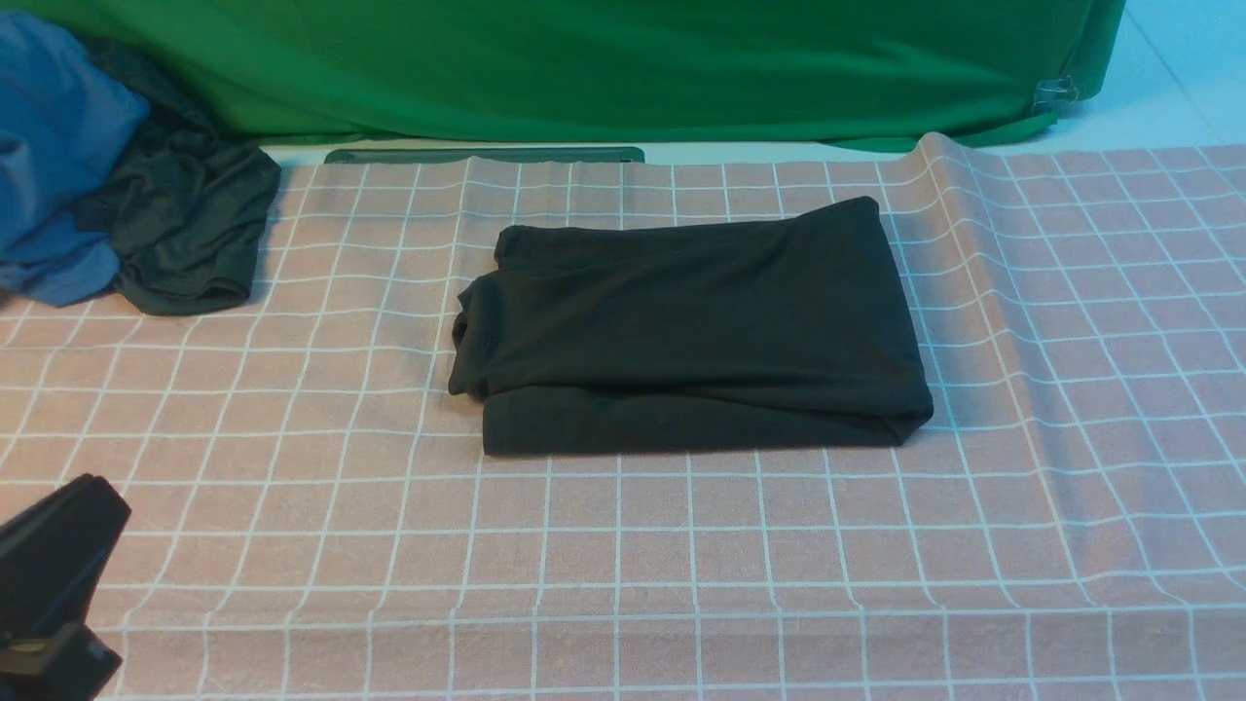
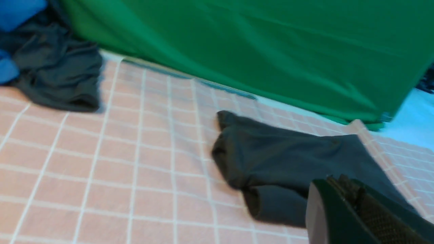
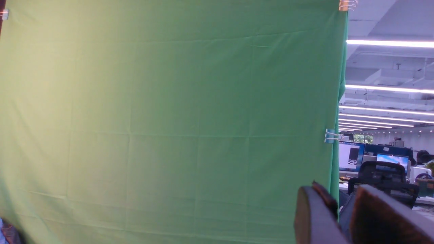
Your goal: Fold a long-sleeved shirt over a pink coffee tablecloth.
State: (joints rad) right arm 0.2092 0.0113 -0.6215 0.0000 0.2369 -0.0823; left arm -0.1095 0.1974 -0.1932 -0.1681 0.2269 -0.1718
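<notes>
The long-sleeved shirt (image 1: 691,326) lies folded into a compact rectangular stack, flat on the pink coffee tablecloth (image 1: 292,545), with layered edges showing along its near and left sides. No print is visible on the exposed surface.

The left gripper (image 1: 54,584) sits at the near left corner of the front view, well above the tablecloth. The shirt lies ahead of it and to its right, well apart, with nothing touching it. In the left wrist view the left gripper (image 2: 356,213) shows its two fingers close together with no visible gap and no cloth between them; it holds nothing. That view is blurred.

The right gripper (image 3: 342,217) does not appear in the front view. In its wrist view it points away from the bench toward the green cloth (image 3: 169,118) hung upright behind the work area. Its fingers stand slightly apart with a narrow gap, and nothing is held.

A dark grey-green garment (image 1: 190,234) and a blue garment (image 1: 54,156) lie bunched together ahead of the left gripper, well apart from the shirt.
</notes>
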